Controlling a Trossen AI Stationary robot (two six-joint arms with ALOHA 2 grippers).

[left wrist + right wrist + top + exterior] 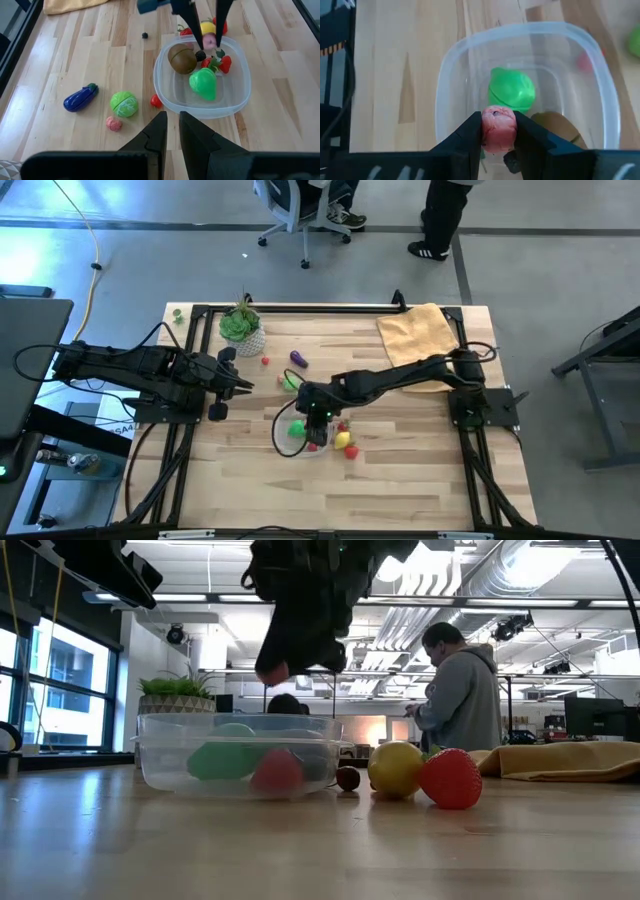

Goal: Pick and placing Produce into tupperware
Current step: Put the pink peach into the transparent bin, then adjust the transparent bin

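The clear tupperware (520, 90) stands on the wooden table and holds a green piece (512, 90), a brown kiwi (181, 58) and a red strawberry (225, 63). My right gripper (498, 132) hangs over the tub, shut on a small pink-red piece of produce (272, 670). A yellow lemon (396, 768), another strawberry (450, 778) and a small dark berry (347, 778) lie beside the tub. A purple eggplant (80, 97), a green cabbage (124, 104), a pink piece (114, 123) and a red berry (156, 101) lie nearer my left gripper (172, 132), which waits at the table's left, shut and holding nothing. My right gripper pinches the pink-red piece by its two opposite sides (498, 125) between its two fingers (470, 135). The fingers slant down from the table's right side. The piece is lifted clear, above the tub's inside.
A green plant in a white pot (241, 325) stands at the far left of the table and a yellow cloth (420, 330) lies at the far right. A person (460, 690) stands beyond the far edge. Bare wood spreads along the near edge (330, 490).
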